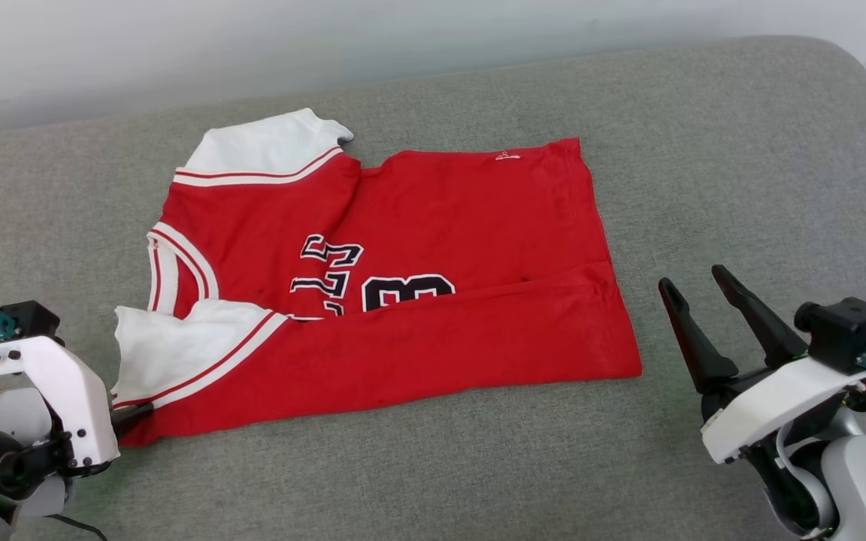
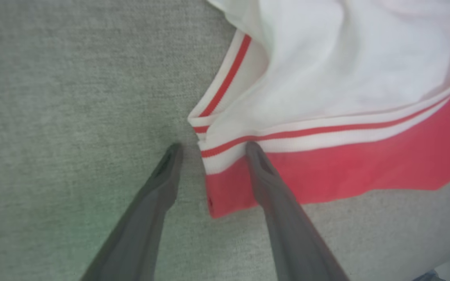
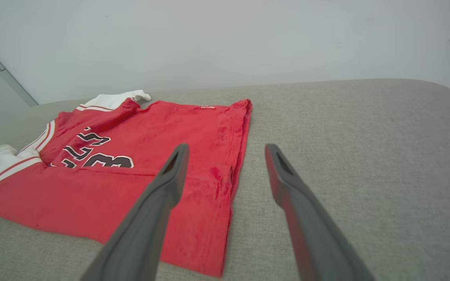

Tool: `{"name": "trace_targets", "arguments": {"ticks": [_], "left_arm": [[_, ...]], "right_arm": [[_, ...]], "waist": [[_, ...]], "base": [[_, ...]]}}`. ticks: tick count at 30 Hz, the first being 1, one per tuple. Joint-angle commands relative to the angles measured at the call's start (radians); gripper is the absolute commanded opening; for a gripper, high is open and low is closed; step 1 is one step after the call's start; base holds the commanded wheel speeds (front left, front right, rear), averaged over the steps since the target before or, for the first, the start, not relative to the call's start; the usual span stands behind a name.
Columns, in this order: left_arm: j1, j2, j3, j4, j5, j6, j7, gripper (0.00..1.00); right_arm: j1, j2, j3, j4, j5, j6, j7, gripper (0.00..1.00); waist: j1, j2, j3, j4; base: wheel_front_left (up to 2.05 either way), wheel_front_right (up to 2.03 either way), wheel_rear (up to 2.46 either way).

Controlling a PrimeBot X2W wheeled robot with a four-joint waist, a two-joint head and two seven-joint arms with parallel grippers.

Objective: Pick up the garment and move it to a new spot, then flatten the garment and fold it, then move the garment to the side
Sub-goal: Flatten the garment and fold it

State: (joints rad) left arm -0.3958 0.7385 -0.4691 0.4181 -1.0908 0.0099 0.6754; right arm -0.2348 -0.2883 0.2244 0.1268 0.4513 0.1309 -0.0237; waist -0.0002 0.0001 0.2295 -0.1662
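**Desk:** How do the fingers look on your side?

**Me:** My left fingers are spread wide and hold nothing. The left gripper straddles the near corner of the shirt. One finger is over the red cloth just below the striped seam, the other over bare cushion. I can't tell whether either one touches. I read that as lined up to pinch the corner, with no pinch made yet.

**Desk:** And the right?

**Me:** The right gripper is also wide open and empty. It hangs above the cushion near the hem, off the cloth. I want it there so it can take the hem end while the left takes the sleeve end.

**Desk:** Where does the shirt lie?

**Me:** It's spread on the grey cushion in front of me, collar to my left, hem to my right. The near long edge is folded up over the body and hides the lower part of the black number, so I judge one lengthwise fold is done. The near sleeve sits at the left end of that fold. The far sleeve sticks out toward the wall.
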Motion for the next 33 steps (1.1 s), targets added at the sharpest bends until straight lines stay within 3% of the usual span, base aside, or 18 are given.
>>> {"name": "trace_targets", "arguments": {"ticks": [1, 5, 9, 15, 20, 29, 30, 31, 33], "left_arm": [[0.071, -0.084, -0.049, 0.023, -0.020, -0.004, 0.027, 0.00], [0.071, -0.081, -0.042, 0.017, -0.013, -0.006, -0.004, 0.00], [0.046, -0.072, -0.017, -0.006, 0.005, -0.007, -0.060, 0.00], [0.019, -0.036, 0.021, -0.074, 0.031, 0.008, -0.131, 0.00], [-0.001, -0.020, 0.025, -0.170, 0.055, 0.032, -0.145, 0.00], [-0.009, -0.010, 0.025, -0.277, 0.081, 0.074, -0.148, 0.00], [-0.009, -0.010, 0.025, -0.281, 0.082, 0.078, -0.149, 0.00], [-0.007, -0.012, 0.024, -0.284, 0.083, 0.079, -0.150, 0.00], [-0.003, -0.015, 0.022, -0.289, 0.084, 0.083, -0.151, 0.00]], "right_arm": [[0.012, -0.010, -0.017, -0.006, 0.009, 0.000, 0.015, 1.00], [0.003, -0.017, -0.051, -0.006, 0.023, 0.000, 0.051, 1.00], [-0.019, -0.028, -0.087, 0.007, 0.048, 0.000, 0.152, 1.00], [-0.079, -0.036, -0.111, 0.082, 0.088, 0.000, 0.486, 1.00], [-0.138, -0.006, -0.108, 0.164, 0.081, 0.000, 0.723, 1.00], [-0.224, 0.075, -0.072, 0.368, 0.084, 0.000, 0.834, 1.00], [-0.226, 0.081, -0.061, 0.393, 0.087, 0.000, 0.839, 0.40], [-0.227, 0.086, -0.052, 0.414, 0.093, 0.000, 0.846, 0.00], [-0.228, 0.090, -0.032, 0.440, 0.098, 0.000, 0.853, 0.00]], "waist": [[0.0002, -0.0001, 0.005, -0.003], [0.0002, -0.0001, 0.007, 0.002], [0.0002, -0.0001, -0.001, 0.017], [0.0002, -0.0001, -0.009, 0.054], [0.0002, -0.0001, 0.008, 0.097], [0.0002, -0.0001, 0.063, 0.137], [0.0002, -0.0001, 0.065, 0.138], [0.0002, -0.0001, 0.067, 0.140], [0.0002, -0.0001, 0.067, 0.143]], "base": [[0.00, 0.00, 0.00], [0.00, 0.00, 0.00], [0.00, 0.00, 0.00], [0.00, 0.00, 0.00], [0.00, 0.00, 0.00], [0.00, 0.00, 0.00], [0.00, 0.00, 0.00], [0.00, 0.00, 0.00], [0.00, 0.00, 0.00]]}}
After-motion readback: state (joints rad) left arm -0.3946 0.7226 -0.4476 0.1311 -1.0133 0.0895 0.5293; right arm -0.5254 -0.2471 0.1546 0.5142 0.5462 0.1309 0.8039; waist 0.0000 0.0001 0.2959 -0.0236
